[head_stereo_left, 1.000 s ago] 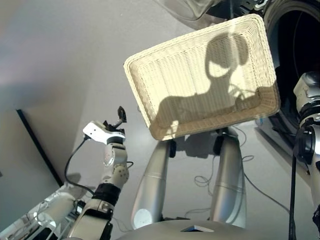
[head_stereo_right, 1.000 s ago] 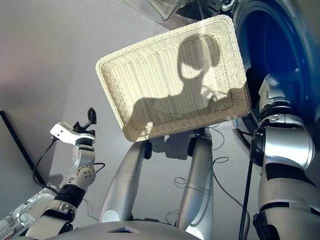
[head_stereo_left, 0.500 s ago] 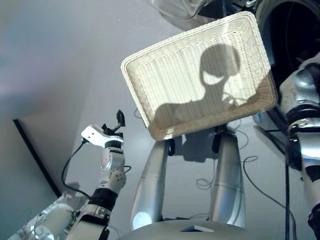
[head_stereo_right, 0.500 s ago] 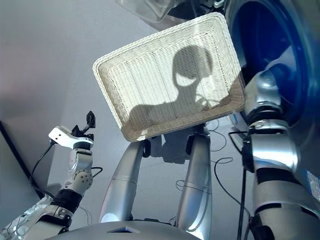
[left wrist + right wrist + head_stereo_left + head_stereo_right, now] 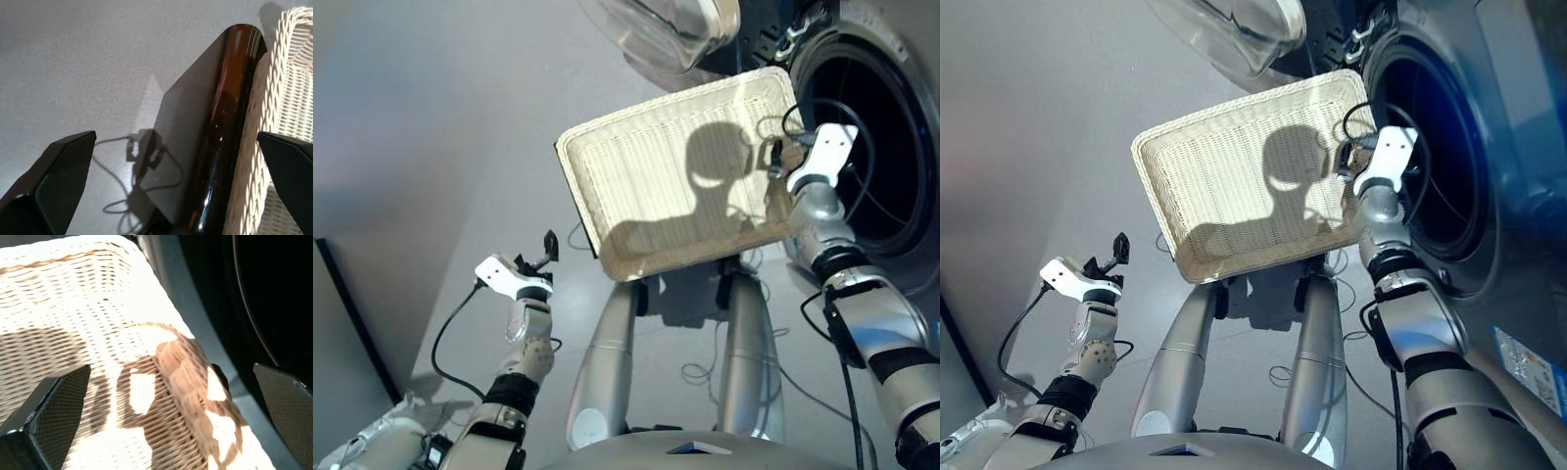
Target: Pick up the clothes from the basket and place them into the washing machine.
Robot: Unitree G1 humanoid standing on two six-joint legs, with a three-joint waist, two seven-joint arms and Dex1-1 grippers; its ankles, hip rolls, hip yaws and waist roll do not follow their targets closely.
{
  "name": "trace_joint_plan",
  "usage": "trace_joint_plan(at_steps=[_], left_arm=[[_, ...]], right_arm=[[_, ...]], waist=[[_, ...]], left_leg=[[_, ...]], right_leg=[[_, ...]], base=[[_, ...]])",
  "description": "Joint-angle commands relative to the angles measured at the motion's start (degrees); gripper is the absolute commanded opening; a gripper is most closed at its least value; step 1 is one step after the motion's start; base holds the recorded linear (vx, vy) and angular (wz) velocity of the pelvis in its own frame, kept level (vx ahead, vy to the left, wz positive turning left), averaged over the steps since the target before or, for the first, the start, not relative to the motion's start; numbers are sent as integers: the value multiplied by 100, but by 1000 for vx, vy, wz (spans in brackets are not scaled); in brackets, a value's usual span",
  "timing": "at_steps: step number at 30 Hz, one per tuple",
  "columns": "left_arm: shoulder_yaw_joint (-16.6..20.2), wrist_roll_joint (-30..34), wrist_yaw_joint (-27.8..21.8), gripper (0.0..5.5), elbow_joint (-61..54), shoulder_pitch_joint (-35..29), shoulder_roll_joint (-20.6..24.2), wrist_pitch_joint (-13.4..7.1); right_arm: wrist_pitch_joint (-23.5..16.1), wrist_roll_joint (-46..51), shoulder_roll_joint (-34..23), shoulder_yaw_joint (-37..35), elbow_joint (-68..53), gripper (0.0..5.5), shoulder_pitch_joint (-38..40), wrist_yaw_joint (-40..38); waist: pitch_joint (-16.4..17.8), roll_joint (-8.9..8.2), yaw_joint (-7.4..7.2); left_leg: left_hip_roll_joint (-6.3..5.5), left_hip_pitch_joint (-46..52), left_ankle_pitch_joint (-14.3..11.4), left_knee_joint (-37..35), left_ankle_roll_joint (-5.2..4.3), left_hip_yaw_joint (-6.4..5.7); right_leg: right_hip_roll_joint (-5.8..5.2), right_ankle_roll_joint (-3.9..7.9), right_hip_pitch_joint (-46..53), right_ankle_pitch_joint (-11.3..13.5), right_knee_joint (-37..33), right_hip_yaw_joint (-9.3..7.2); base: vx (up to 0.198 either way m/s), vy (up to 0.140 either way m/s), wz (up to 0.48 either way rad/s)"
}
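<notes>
The cream wicker basket (image 5: 636, 166) lies tilted in the middle of the head views, and I see no clothes in it or anywhere else. To its right is the dark round drum opening (image 5: 881, 147) of the washing machine (image 5: 1518, 117), with its glass door (image 5: 656, 29) swung open at the top. My right gripper (image 5: 775, 152) is open and empty over the basket's right rim, beside the drum opening. In the right wrist view only wicker (image 5: 98, 333) lies between its fingers. My left gripper (image 5: 546, 247) is open and empty, off to the left of the basket.
Cables (image 5: 705, 367) trail over the grey floor below the basket. A dark strip (image 5: 352, 313) runs along the floor at far left. A blue sticker (image 5: 1528, 362) marks the washer's front. In the left wrist view a glossy dark panel (image 5: 215, 147) runs alongside the basket's rim (image 5: 259, 122).
My right arm has drawn back out of the drum to the basket's right rim by the drum opening. The camera has tilted. The left arm holds much the same pose.
</notes>
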Motion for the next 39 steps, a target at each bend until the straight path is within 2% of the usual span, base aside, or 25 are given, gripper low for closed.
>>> trace_joint_plan(at_steps=[1,2,3,5,6,8,14,19,25,33,39], left_arm=[[190,1029,117,550,477,-127,163,-175],[140,1207,131,550,694,-129,115,-152],[134,1278,124,550,860,-158,71,-152],[93,1405,113,550,1058,-150,0,-128],[47,1715,150,550,1499,-191,-92,-56],[-14,2112,203,550,1830,-173,-171,-56],[-44,2876,355,550,2478,20,-367,67],[-50,3517,566,550,2662,273,-412,53],[-72,3755,340,550,2809,554,-501,138],[41,3942,189,550,3072,789,-475,231],[53,3942,152,550,3116,845,-507,262]], right_arm=[[-327,-237,147,-10,-370,550,627,88],[-316,-266,289,-21,-373,550,861,105],[-314,-299,374,-21,-348,550,1004,109],[-297,-405,501,55,-397,550,1232,131],[-261,-509,686,93,-384,550,1607,143],[-221,-541,877,141,-364,550,2026,237],[-58,-850,1112,119,-50,550,2971,384],[26,-1220,1192,116,89,550,3597,412],[129,-1611,1161,73,294,550,4090,472],[204,-1473,1253,-83,376,550,4359,687],[248,-1253,1336,-279,640,550,4427,711]], waist=[[-295,-159,57],[-326,-189,47],[-333,-233,24],[-338,-259,0],[-395,-336,-42],[-438,-411,-79],[-639,-561,-160],[-917,-629,-190],[-1266,-674,-209],[-1502,-689,-232],[-1610,-661,-247]], left_leg=[[1,226,352,-496,-21,59],[20,409,372,-608,-32,57],[-6,481,559,-720,-18,72],[31,670,576,-814,-31,83],[71,1015,597,-981,-48,105],[98,1414,611,-1167,-62,136],[141,2560,619,-1606,-94,244],[132,3309,641,-1966,-115,296],[82,3870,601,-2162,-126,364],[137,4451,620,-2429,-100,452],[163,4677,548,-2439,-66,472]], right_leg=[[117,308,473,677,-855,-312],[121,317,645,683,-949,-328],[94,281,733,868,-1110,-357],[84,288,917,873,-1189,-380],[103,299,1254,897,-1364,-392],[110,311,1662,922,-1575,-422],[153,339,2788,873,-1950,-485],[201,387,3603,854,-2315,-527],[251,483,4382,915,-2887,-530],[336,452,4897,773,-2796,-476],[348,442,5123,712,-2823,-463]], base=[[0,0,0],[-60,16,29],[-67,23,-9],[-40,8,-21],[0,0,0],[32,14,-13],[17,10,-16],[24,6,-14],[0,0,0],[24,4,-14],[28,1,-9]])
